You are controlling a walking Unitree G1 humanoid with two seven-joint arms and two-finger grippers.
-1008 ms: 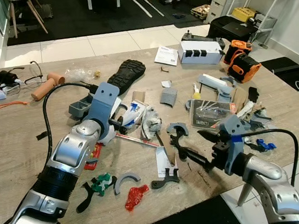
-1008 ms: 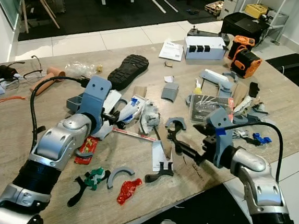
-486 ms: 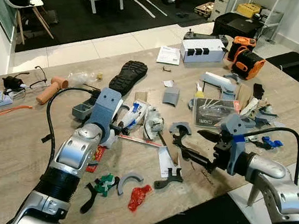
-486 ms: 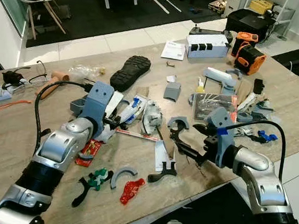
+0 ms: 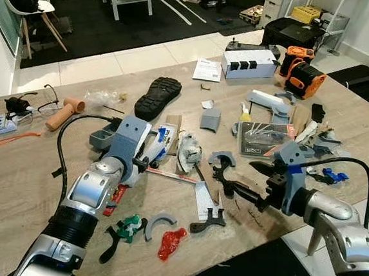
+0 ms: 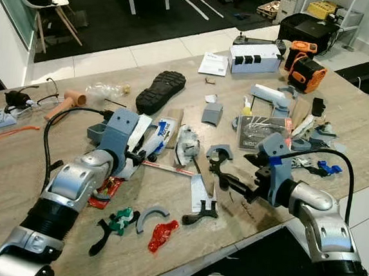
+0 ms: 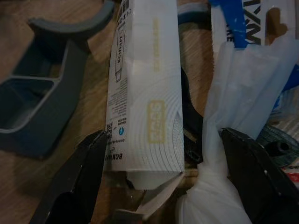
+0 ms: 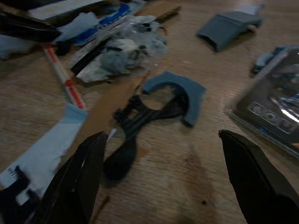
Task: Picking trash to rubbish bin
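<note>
Since a second ago the left gripper (image 7: pixel 154 154) has been sinking towards the wooden table (image 5: pixel 12 181), and it is now sitting with its fingers spread on either side of a white printed carton (image 7: pixel 142 88), not yet clenching it. The carton is lying flat on the table beside a grey plastic tray (image 7: pixel 32 112), with a crumpled clear plastic wrapper (image 7: pixel 243 93) touching its other side.

The right gripper (image 8: pixel 159 186) is hovering low over the table near its front edge, fingers wide apart and grasping nothing. Ahead of it a black plastic clamp (image 8: pixel 135 126) is lying against a grey curved bracket (image 8: pixel 180 91). A black shoe sole (image 5: pixel 156 95) is resting farther back among the clutter.
</note>
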